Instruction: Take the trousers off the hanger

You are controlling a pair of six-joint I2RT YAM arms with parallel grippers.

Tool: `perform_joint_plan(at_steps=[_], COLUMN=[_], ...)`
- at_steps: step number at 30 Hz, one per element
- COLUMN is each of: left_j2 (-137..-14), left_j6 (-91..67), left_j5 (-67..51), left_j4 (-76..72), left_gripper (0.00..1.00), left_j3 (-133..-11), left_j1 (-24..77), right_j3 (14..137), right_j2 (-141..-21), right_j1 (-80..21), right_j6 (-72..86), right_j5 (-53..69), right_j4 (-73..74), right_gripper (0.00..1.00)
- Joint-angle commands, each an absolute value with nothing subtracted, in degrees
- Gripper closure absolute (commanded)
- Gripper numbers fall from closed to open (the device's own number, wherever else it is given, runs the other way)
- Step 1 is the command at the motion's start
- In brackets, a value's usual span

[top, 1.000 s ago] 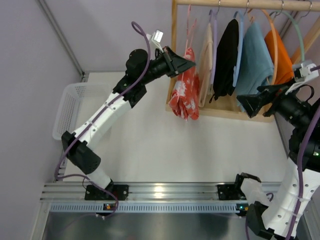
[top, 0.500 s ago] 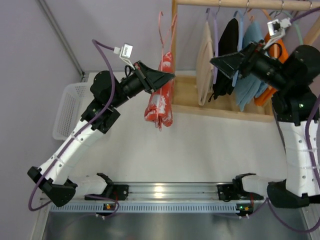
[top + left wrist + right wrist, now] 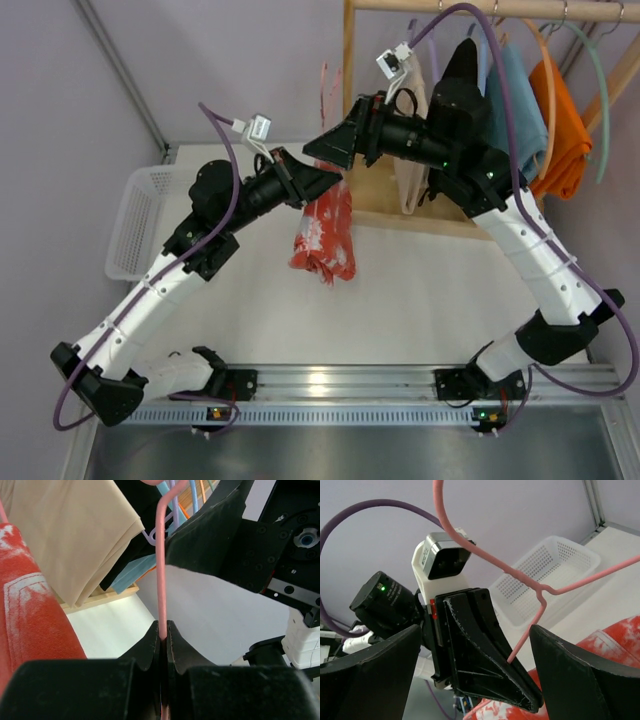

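The red, white-printed trousers (image 3: 325, 232) hang folded over the pale-pink hanger (image 3: 324, 92), held in the air left of the rack. My left gripper (image 3: 333, 178) is shut on the hanger's wire (image 3: 162, 580), with the trousers (image 3: 30, 615) just to its left in the left wrist view. My right gripper (image 3: 320, 150) stands open right beside the left one. In the right wrist view its fingers (image 3: 590, 675) straddle the left gripper (image 3: 480, 645) and the hanger's neck (image 3: 540, 592), touching neither. The trousers (image 3: 612, 637) show at the lower right.
A wooden rack (image 3: 348, 70) at the back carries beige (image 3: 410, 95), black (image 3: 462, 65), teal (image 3: 520, 100) and orange (image 3: 560, 135) garments on other hangers. A white mesh basket (image 3: 140, 215) sits at the table's left edge.
My left gripper has carried the hanger and trousers off the rail, leftward and nearer. My right arm has swung left from the far right, across the rack, up to the hanger.
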State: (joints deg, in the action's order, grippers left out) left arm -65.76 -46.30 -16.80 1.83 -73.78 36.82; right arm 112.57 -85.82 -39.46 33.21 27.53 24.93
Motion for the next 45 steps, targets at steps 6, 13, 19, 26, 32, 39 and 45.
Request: perform_joint_plan(at_steps=[6,13,19,26,32,39,45], left_j2=[-59.6,-59.7,-60.3,-59.1,-52.4,-40.5,-28.4], left_j6=[-44.6,-45.6,-46.8,-43.5,-25.6,-6.1,11.6], left_j5=[-15.4,-16.1,-16.8,-18.2,-13.0,-11.4,-12.0], left_j4=[-8.7,-8.8,-9.1,-9.2,-0.9,9.2,21.8], left_gripper=[1.00,1.00,1.00,0.77,0.25,0.13,0.02], left_j3=[-74.0,-74.0,-73.9,-72.4,-71.5,-65.3,-55.5], left_j1=[36.7,36.7,36.9,36.9,36.7,36.6,36.6], right_j3=[113.2,114.0,113.2,113.6,113.3,111.6,111.4], right_j2=[-88.5,-90.4,-91.8,-92.8,-90.5,-88.2,-87.8], right_j1=[-42.5,-42.4,-42.5,-42.4,-41.0,-40.3,-39.6], right_j6=[38.6,39.9,42.2,43.9,45.8,49.1,52.1], right_j5=[25.8,25.8,25.4,26.6,28.5,30.2,30.2], right_j4=[19.4,16.4,12.8,11.3,10.7,9.8,8.9], right_gripper=[0.16,0.22,0.51,1.00,1.00,1.00,1.00])
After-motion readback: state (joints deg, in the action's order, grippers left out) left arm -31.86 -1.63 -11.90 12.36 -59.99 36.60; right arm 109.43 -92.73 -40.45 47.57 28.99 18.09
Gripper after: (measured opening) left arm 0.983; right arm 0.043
